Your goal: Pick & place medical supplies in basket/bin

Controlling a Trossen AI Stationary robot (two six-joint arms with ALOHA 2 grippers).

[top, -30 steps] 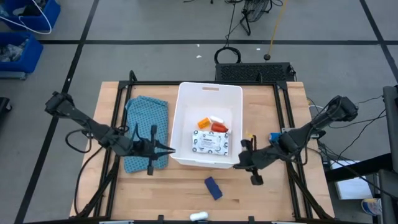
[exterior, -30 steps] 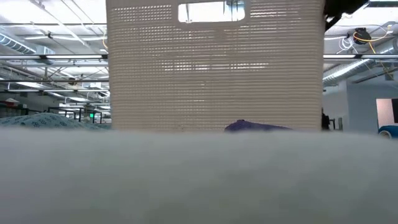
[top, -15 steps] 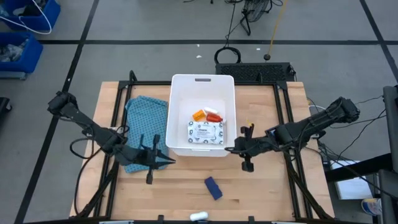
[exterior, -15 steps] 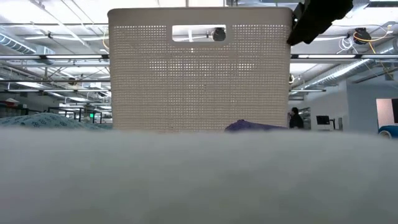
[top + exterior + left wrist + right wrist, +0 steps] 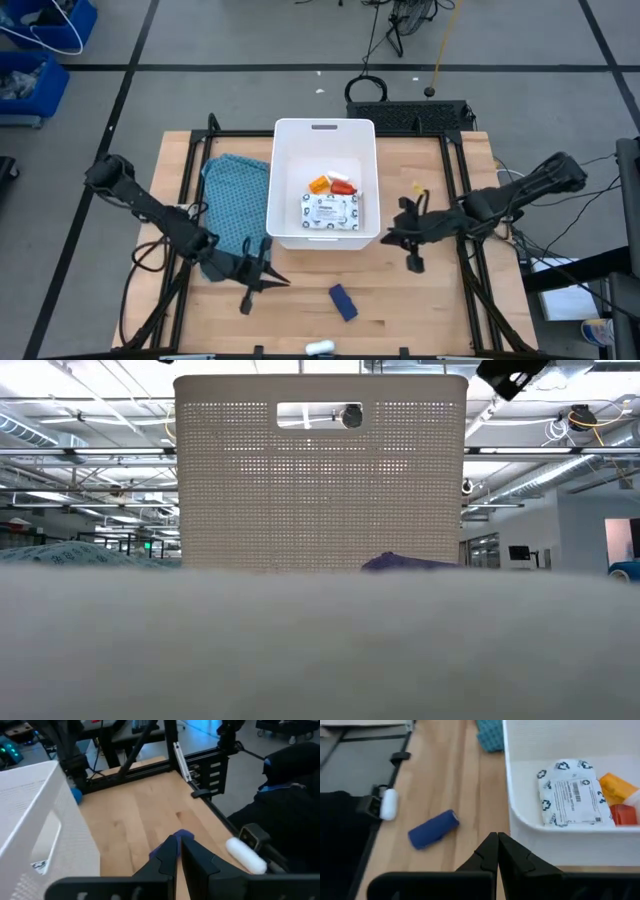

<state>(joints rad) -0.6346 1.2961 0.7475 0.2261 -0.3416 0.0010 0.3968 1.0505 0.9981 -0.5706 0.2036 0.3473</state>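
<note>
The white bin [image 5: 287, 140] stands mid-table with its handle slot at the far end. Inside lie the white printed packet [image 5: 328, 212], the orange pill bottle [image 5: 319, 185] and the red small bottle [image 5: 343, 187]; the right wrist view shows the packet [image 5: 572, 795] too. A blue piece [image 5: 343, 301] lies on the wood near the bin's near side, and a white tube [image 5: 320, 347] sits at the near edge. My left gripper [image 5: 283, 281] is shut, near the bin's near left corner. My right gripper [image 5: 386, 238] is shut, just off its near right corner. Neither touches anything.
A teal patterned cloth [image 5: 235, 205] lies flat to the left of the bin. A small yellow thing [image 5: 416, 190] sits on my right gripper. Black frame rails run along the table's sides. Bare wood shows around the blue piece [image 5: 434, 829].
The bin, askew a second ago, has turned square and slid toward the far edge, then stayed put. My left gripper has drawn back toward the near edge. My right gripper went toward the far edge beside the bin, then pulled away to the right.
</note>
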